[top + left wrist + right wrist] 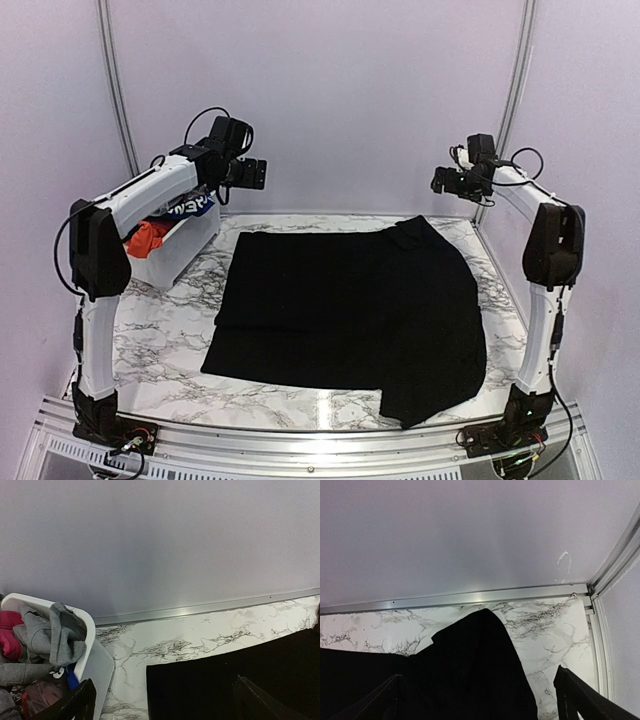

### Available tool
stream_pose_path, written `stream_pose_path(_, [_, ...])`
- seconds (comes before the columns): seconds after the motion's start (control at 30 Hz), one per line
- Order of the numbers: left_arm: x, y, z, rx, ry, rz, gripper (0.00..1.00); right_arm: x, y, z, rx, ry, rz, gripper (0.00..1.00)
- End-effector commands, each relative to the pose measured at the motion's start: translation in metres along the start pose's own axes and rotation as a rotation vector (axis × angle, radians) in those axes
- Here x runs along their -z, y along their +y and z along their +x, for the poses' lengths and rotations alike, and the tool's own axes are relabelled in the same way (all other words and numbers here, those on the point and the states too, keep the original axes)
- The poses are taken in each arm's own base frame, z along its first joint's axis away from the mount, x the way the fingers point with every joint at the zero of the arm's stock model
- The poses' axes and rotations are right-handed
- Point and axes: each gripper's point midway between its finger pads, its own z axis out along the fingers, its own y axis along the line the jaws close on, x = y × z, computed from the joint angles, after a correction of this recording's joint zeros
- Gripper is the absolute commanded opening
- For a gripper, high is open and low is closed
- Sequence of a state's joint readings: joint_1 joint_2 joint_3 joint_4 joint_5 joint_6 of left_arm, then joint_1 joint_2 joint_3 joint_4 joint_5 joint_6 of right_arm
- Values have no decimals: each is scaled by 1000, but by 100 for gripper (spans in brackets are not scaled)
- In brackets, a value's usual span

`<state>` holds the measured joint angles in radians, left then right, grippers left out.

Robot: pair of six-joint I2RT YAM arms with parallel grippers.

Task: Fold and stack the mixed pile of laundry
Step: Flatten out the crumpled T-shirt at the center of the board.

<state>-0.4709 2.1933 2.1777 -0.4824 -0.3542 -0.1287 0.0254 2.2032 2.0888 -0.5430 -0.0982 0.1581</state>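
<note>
My left gripper (262, 172): wide open, empty, raised near white basket (188, 250) | my right gripper (437, 182): wide open, empty | black garment (340, 300): spread flat on marble tabletop (160, 330)

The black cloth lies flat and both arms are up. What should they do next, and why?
Probably lower both to the far edge of the black garment and grasp it: the left gripper and right gripper hang open, empty, above it, and it lies spread, unfolded.
</note>
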Motion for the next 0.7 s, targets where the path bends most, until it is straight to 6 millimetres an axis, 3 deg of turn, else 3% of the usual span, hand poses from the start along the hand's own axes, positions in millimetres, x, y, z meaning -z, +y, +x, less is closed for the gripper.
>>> stream_pose_path(0.0, [44,7,-9,14,-14,16,99,42,-8,-18,-21,-46,53,98])
stream_pose_path(0.07, [49,-1,10,-12,28,46,99,41,-11,-4,-23,-3,58,98])
stream_pose_path(0.23, [59,-32,66,-83,146,144,99,65,24,25,-47,23,-139,90])
stream_pose_path(0.47, [65,-59,157,-100,345,232,99,80,57,130,-78,204,-270,86])
stream_pose_path(0.67, [53,-59,214,-69,481,224,99,74,55,201,-135,323,-274,84])
